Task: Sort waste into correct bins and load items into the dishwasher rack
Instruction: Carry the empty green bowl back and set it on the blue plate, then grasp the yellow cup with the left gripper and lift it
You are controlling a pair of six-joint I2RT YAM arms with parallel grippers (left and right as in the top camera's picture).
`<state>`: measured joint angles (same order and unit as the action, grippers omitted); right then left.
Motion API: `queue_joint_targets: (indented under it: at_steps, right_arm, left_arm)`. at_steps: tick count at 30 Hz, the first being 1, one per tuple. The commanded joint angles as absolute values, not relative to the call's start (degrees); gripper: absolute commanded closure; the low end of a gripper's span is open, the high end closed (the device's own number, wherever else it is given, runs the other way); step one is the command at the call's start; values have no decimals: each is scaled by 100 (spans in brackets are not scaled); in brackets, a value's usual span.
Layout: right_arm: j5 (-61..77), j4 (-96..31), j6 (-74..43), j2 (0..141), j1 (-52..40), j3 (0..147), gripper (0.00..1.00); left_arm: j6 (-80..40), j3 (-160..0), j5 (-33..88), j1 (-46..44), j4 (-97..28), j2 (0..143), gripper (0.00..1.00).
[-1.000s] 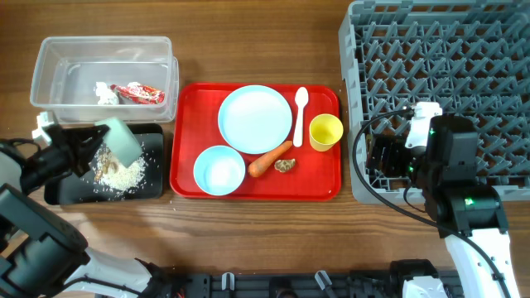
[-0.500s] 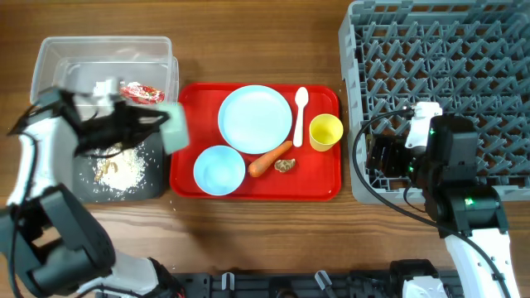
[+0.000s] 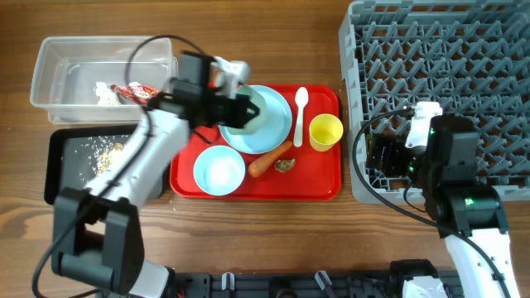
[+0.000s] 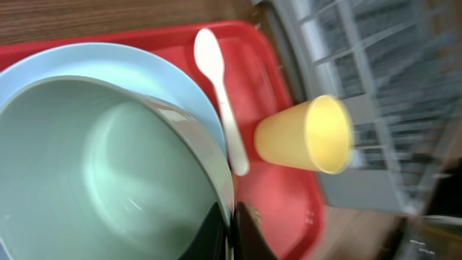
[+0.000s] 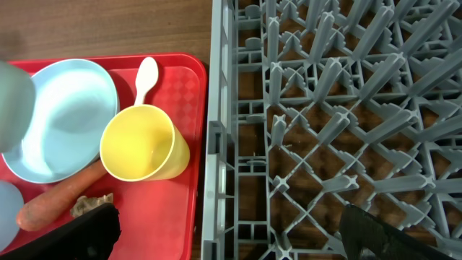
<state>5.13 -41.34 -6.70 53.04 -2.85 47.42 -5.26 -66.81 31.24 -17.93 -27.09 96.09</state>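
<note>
Inside left end effector (image 4: 232,230), green bowl (image 4: 101,173)

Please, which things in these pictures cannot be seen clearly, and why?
Overhead: the pale green bowl hides the left part of the pale blue plate.
Left wrist: the dishwasher rack is blurred, so its pegs are unclear.
Right wrist: the small brownish lump is too small to identify.
</note>
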Motion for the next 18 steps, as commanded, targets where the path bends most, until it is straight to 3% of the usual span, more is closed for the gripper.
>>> queue_joint_targets:
  at_steps: [1, 8, 11, 15, 18]
  right_arm:
    - [600, -4130, -770, 5310, -294, 4890, 0]
    - [600, -4143, -770, 5310, -294, 4890, 0]
    - [600, -4160, -770, 5310, -294, 4890, 0]
    - [600, -4165, -768, 5310, -294, 4890, 0]
    - [600, -4167, -768, 5310, -294, 4890, 0]
  left_arm:
    - [-847, -6685, 1186, -2357, -2600, 9657, 96]
    - [-952, -6685, 954, -2633, -2480, 9902, 91]
    - [-950, -6685, 952, -2630, -2477, 9922, 73]
    - [-952, -6687, 958, -2630, -2491, 9891, 65]
    - [-952, -6698, 1253, -2630, -2499, 9701, 53]
